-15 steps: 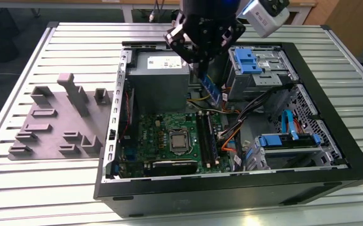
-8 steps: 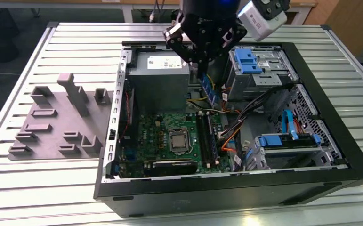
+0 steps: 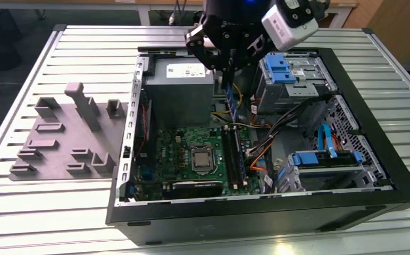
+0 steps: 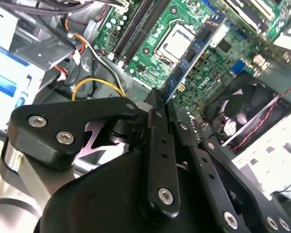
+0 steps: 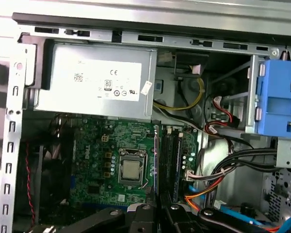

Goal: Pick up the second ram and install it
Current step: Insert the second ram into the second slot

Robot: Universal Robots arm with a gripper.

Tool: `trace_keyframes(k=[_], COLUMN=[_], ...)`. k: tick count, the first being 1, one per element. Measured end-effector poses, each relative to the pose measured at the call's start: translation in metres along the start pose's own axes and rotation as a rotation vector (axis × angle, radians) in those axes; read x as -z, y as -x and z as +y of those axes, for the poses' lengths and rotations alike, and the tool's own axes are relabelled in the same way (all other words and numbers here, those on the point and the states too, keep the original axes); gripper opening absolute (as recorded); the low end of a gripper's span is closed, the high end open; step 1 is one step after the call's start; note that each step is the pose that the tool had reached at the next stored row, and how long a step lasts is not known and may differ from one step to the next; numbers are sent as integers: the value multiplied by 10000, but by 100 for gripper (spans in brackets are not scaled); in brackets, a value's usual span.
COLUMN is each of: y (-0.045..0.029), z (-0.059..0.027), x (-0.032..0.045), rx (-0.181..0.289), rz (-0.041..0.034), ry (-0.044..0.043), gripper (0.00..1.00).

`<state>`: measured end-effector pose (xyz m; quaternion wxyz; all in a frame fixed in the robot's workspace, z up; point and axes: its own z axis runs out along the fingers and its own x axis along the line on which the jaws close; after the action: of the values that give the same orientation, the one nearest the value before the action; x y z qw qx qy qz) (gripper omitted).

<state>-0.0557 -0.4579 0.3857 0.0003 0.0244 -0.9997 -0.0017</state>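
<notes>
Gripping second ram (image 4: 194, 56) edge-on | pincer (image 4: 157, 99) closed tight on it | over motherboard (image 4: 213, 73)

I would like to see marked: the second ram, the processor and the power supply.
second ram (image 4: 191, 58), second wrist view, middle of its long dark face
processor (image 5: 131, 170), first wrist view, centre of its silver lid
power supply (image 5: 94, 80), first wrist view, middle of its grey labelled side

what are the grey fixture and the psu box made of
Grey fixture: probably matte plastic, uniformly dull grey with no glints.
Power supply box: seemingly bare sheet metal, with a pale silvery sheen, flat panels and stuck-on labels.
</notes>
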Motion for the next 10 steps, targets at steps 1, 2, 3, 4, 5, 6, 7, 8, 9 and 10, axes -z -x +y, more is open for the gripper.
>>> trace_keyframes(k=[1,2,3,4,5,6,7,8,9,10], y=[0,0,0,0,0,0,0,0,0,1], z=[0,0,0,0,0,0,0,0,0,0], x=[-3,-7,-11,-16,-23,-32,-38,-42,-45,-48], rx=[-178,-360,-525,-597,-615,-618,-624,-630,-636,-641], rz=[0,-2,-2,-2,-2,-3,-2,-2,-1,-1], ry=[0,1,1,0,0,1,-1,-4,-10,-15], gripper=[14,14,14,14,14,14,14,14,14,14])
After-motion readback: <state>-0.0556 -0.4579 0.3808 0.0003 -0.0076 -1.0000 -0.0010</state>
